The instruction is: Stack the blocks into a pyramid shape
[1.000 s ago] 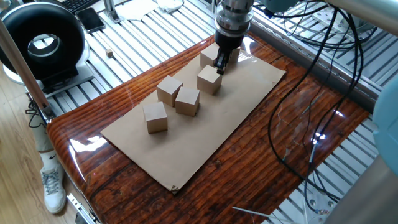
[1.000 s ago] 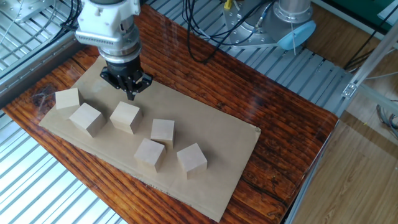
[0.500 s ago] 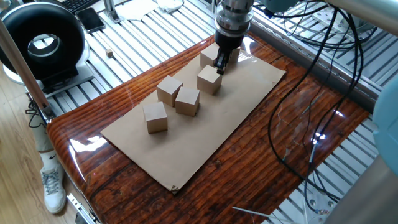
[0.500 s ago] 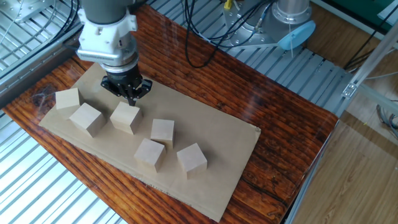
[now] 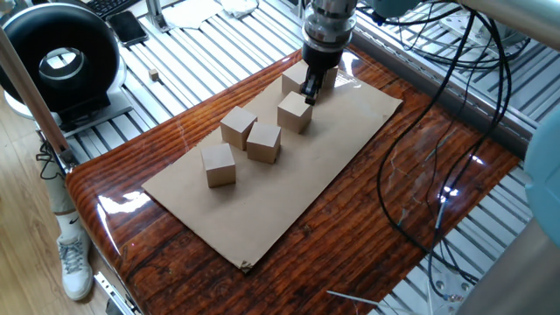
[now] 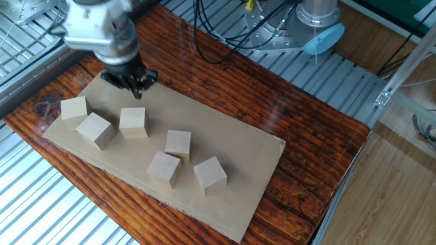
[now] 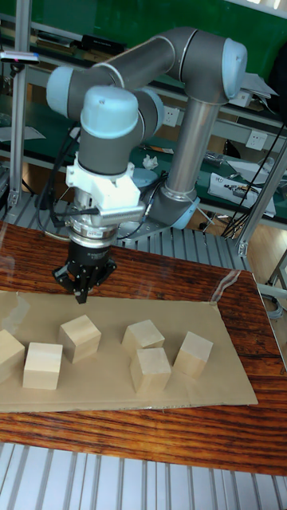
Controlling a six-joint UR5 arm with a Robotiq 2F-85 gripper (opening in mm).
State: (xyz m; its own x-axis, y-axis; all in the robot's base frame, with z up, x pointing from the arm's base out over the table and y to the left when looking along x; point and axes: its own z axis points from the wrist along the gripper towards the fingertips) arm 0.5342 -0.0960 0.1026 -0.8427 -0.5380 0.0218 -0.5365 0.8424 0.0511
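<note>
Six light-tan wooden blocks lie apart in a loose row on a cardboard sheet (image 6: 245, 153), none stacked. In the other fixed view they sit at block (image 6: 73, 107), block (image 6: 94, 129), block (image 6: 133, 122), block (image 6: 178, 143), block (image 6: 165, 168) and block (image 6: 210, 173). My gripper (image 6: 138, 93) hangs just behind the third block, off its far edge, fingers pressed together on nothing. The tall fixed view shows the gripper (image 7: 80, 297) tip above and behind a block (image 7: 80, 337). In one fixed view the gripper (image 5: 309, 96) partly hides the far blocks.
The cardboard lies on a glossy dark wooden table (image 6: 306, 156) with metal slats around it. A black round device (image 5: 57, 61) stands at the left and a tiny tan cube (image 5: 154, 76) lies on the slats. Cables (image 5: 420, 157) hang at the right, near the arm's base (image 6: 300, 27).
In the other fixed view the gripper dipped to the third block's far edge, then drew back and to the left. That block has shifted slightly left and turned squarer.
</note>
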